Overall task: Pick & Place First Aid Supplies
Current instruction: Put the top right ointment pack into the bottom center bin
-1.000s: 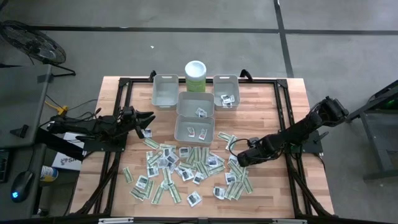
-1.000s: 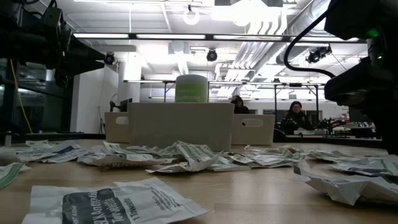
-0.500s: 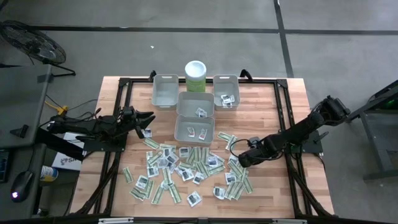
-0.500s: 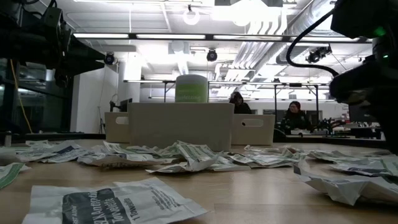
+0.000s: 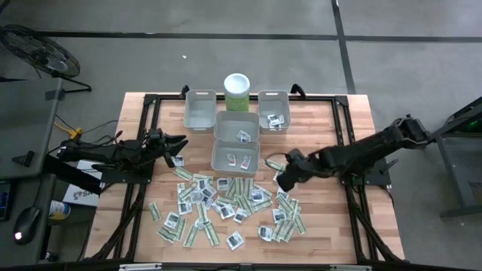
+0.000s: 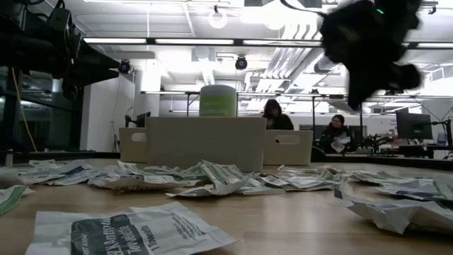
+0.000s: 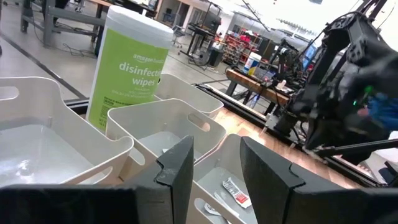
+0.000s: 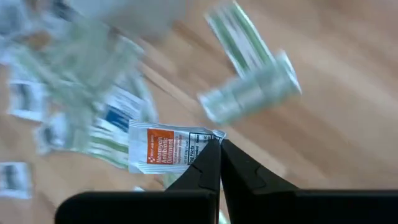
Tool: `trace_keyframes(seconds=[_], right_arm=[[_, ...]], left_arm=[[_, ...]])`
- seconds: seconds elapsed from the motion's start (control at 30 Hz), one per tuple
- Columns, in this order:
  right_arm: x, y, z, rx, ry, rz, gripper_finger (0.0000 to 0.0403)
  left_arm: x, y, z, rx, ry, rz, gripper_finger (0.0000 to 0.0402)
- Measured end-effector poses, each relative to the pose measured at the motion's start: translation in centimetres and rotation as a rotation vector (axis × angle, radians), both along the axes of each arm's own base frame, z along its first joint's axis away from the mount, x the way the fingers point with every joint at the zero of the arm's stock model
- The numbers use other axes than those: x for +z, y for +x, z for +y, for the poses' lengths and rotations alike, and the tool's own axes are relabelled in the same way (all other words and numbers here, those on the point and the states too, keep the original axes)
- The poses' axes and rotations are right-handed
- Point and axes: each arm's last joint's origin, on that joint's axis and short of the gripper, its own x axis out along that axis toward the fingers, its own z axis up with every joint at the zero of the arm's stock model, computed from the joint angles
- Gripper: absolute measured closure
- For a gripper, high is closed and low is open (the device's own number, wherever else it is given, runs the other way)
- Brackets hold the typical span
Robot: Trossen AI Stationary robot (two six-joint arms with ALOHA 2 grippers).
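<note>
Table: packets lie scattered below grey bins.
Right end effector: clenched on an orange-labelled packet, now lifted toward 12 o'clock; binning judged next.
Left end effector: part-open, empty, waiting at 9 o'clock.

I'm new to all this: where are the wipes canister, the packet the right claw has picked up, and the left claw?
wipes canister (image 7: 129, 68), left wrist view, green label.
orange-printed packet (image 8: 165, 148), right wrist view, printed face.
left gripper (image 7: 214, 168), left wrist view, between its fingertips.
</note>
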Motion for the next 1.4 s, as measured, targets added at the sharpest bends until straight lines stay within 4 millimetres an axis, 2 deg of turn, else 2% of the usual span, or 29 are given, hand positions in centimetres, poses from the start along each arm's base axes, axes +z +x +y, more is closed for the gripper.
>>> trace_keyframes(seconds=[0.17, 0.37, 0.63, 0.83, 1.0, 1.17, 1.27, 1.4], right_arm=[[3.1, 2.6, -2.6, 0.151, -0.088, -0.029, 0.0402], [4.5, 6.9, -5.7, 0.348, -0.188, 0.049, 0.0402], [4.0, 13.3, -9.0, 0.616, -0.301, 0.118, 0.0402], [2.8, 16.9, -10.3, 0.778, -0.35, 0.18, 0.0402], [1.3, 18.3, -10.5, 0.865, -0.347, 0.237, 0.0403], [0.8, 18.5, -10.5, 0.924, -0.357, 0.245, 0.0395], [0.8, 18.5, -10.5, 0.912, -0.365, 0.252, 0.0375], [0.8, 18.4, -10.5, 0.89, -0.344, 0.254, 0.0328]], left_arm=[[0.0, 0.0, 0.0, 0.0, 0.0, 0.0, 0.027], [0.0, 0.0, 0.0, 0.0, 0.0, 0.0, 0.027], [0.0, 0.0, 0.0, 0.0, 0.0, 0.0, 0.027], [0.0, 0.0, 0.0, 0.0, 0.0, 0.0, 0.027], [0.0, 0.0, 0.0, 0.0, 0.0, 0.0, 0.027], [0.0, 0.0, 0.0, 0.0, 0.0, 0.0, 0.027], [0.0, 0.0, 0.0, -0.001, 0.0, 0.0, 0.027], [0.0, 0.0, 0.0, 0.0, 0.0, 0.0, 0.027]])
